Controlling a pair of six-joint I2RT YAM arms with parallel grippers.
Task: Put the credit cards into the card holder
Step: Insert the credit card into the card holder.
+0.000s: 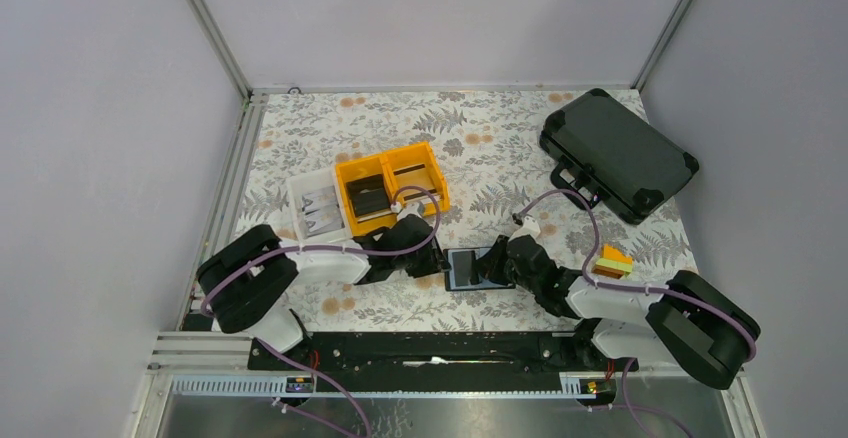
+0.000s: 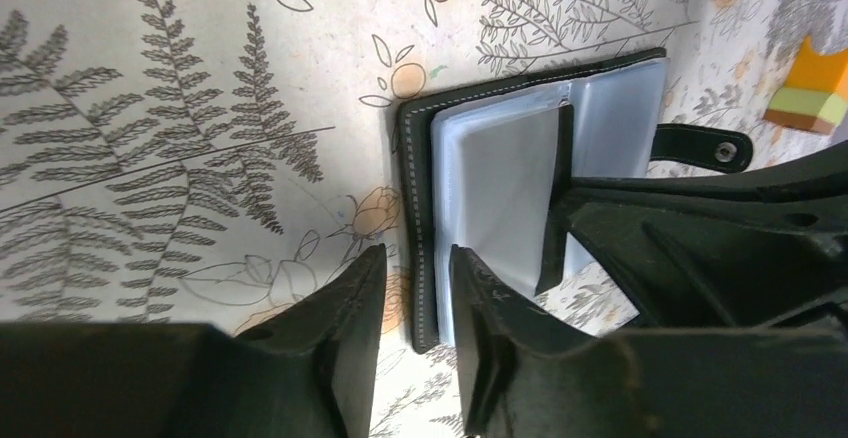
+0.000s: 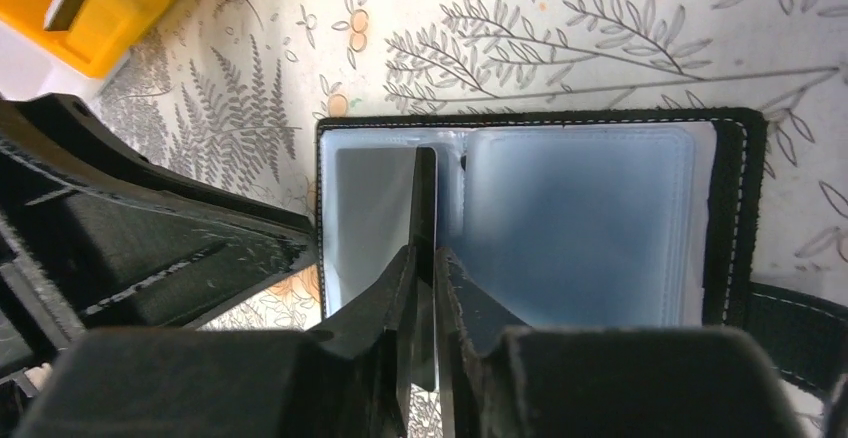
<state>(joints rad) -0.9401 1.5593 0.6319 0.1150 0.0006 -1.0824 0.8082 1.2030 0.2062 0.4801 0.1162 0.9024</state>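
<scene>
The card holder (image 1: 465, 270) lies open on the patterned table between both arms, its clear pockets (image 3: 580, 218) facing up. A grey credit card (image 3: 425, 193) with a black stripe lies mostly inside the holder's left pocket, and my right gripper (image 3: 422, 253) is shut on it. In the left wrist view the same credit card (image 2: 556, 183) lies in the holder (image 2: 495, 178). My left gripper (image 2: 415, 258) is open, with the holder's stitched left edge lying between its fingers untouched. More grey credit cards (image 1: 320, 208) lie in the white bin.
Two yellow bins (image 1: 390, 186) stand beside the white bin (image 1: 303, 190), behind the left arm. A large black hard case (image 1: 617, 153) sits at the back right. A small orange and green block (image 1: 613, 260) rests by the right arm. The holder's tab (image 2: 700, 146) sticks out sideways.
</scene>
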